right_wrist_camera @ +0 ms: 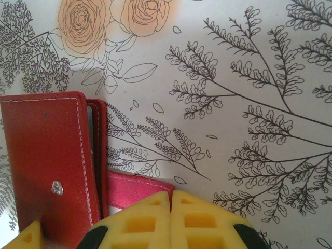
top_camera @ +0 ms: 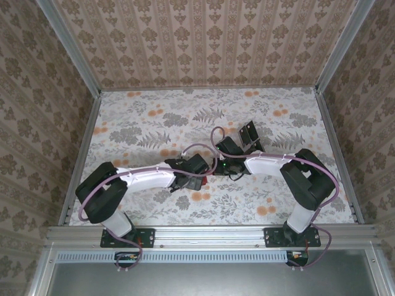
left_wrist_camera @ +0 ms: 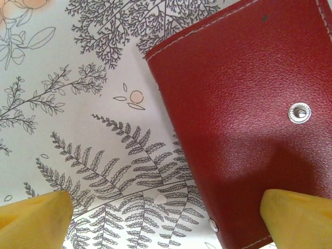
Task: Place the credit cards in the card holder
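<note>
The card holder (left_wrist_camera: 244,119) is a red wallet with a silver snap, lying on the flowered cloth; I also see the card holder (top_camera: 196,183) mid-table between both arms. My left gripper (left_wrist_camera: 166,223) hangs open just above it, one yellow finger over the cloth and the other over the wallet's lower right corner. The card holder (right_wrist_camera: 46,155) has a pink flap sticking out sideways, and my right gripper (right_wrist_camera: 170,207) is shut on that flap's corner. The dark flat pieces further back on the right are part of my right arm.
The flowered tablecloth (top_camera: 142,123) covers the table, with patterned walls on three sides and metal rails (top_camera: 80,148) along the edges. The two wrists sit close together near the middle, the left gripper (top_camera: 188,184) beside the right gripper (top_camera: 213,172).
</note>
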Available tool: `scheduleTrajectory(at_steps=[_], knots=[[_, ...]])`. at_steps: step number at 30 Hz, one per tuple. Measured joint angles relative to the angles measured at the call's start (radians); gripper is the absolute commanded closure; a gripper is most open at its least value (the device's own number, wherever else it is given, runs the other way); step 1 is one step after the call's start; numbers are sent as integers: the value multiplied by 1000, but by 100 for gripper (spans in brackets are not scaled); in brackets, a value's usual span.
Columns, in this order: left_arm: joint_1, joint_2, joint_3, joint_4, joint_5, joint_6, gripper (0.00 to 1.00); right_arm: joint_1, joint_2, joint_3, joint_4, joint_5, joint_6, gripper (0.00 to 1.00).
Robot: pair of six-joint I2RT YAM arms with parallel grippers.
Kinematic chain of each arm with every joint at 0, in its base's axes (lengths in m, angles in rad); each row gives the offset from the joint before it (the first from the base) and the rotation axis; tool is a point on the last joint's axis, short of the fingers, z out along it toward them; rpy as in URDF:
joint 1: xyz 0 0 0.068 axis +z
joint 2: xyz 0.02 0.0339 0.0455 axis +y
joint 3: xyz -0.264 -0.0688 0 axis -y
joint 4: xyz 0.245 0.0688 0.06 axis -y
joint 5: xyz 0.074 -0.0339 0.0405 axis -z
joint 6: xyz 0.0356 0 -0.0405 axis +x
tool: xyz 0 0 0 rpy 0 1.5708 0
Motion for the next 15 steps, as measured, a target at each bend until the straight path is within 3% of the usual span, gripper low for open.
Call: scheduleTrajectory(at_steps=[9,15], knots=[[10,-18,1,-8,0,0,0,0,0,0,0,0,0,99],[150,-161,-37,60,93,11,0,0,0,0,0,0,0,99]])
